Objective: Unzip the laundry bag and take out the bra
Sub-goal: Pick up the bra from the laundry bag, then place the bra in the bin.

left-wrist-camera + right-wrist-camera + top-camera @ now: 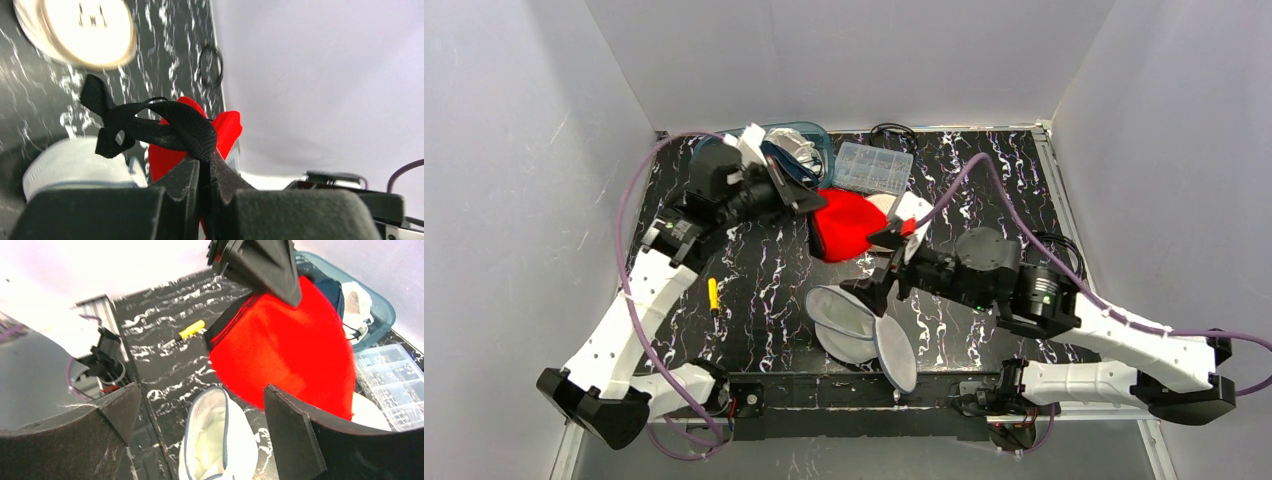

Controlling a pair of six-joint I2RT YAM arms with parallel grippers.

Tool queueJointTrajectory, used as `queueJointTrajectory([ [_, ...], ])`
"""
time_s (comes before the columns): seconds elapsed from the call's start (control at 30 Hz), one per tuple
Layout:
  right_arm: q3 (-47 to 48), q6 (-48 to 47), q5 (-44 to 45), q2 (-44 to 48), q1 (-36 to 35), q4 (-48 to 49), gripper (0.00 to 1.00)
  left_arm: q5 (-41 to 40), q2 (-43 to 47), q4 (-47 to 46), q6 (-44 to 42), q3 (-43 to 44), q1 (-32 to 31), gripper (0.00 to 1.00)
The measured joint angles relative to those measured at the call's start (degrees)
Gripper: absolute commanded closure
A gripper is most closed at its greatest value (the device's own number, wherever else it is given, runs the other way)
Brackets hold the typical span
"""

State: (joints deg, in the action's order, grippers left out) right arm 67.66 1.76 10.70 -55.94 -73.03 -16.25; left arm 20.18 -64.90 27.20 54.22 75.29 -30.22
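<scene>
Removal is judged nearly done: the red bra [842, 224] is held just beyond the opened mesh laundry bag [854, 320] by its black strap [170, 127], pinched in the left gripper [202, 167]. The right gripper [200, 390] is seen open and empty. A set-down away from the bag is called for next

red bra [290, 342] above laundry bag [216, 436]

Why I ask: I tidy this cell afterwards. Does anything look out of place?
A yellow-handled tool lies on the black marbled table, left of the splayed-open white mesh laundry bag; it looks unrelated to laundry. The red padded bra held by its black strap from the left pincer is expected.
</scene>
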Motion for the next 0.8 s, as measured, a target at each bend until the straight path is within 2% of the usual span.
queueJointTrajectory([
  [0.23, 2.01, 3.41, -0.07, 4.98, 0.0, -0.07, 0.01, 0.37, -2.64, -1.09, -6.82, 10.8, 11.89, 1.0],
  [0.4, -2.86, 5.2, 3.98, 9.25, 0.0, 3.19, 0.01, 5.11, -11.3, -6.05, -9.88, 15.3, 23.89, 1.0],
  [0.5, -7.48, 5.95, 5.88, 11.17, 0.0, 4.61, 0.01, 8.41, -17.22, -11.74, -9.84, 15.1, 28.74, 1.0],
  [0.63, -13.16, 6.73, 7.06, 12.26, 0.0, 6.54, 0.01, 12.74, -25.24, -21.73, -9.07, 14.75, 32.46, 1.0],
  [0.8, -18.93, 7.74, 7.39, 12.79, 0.0, 7.72, 0.01, 15.54, -35.34, -27.47, -11.72, 17.73, 33.53, 1.0],
])
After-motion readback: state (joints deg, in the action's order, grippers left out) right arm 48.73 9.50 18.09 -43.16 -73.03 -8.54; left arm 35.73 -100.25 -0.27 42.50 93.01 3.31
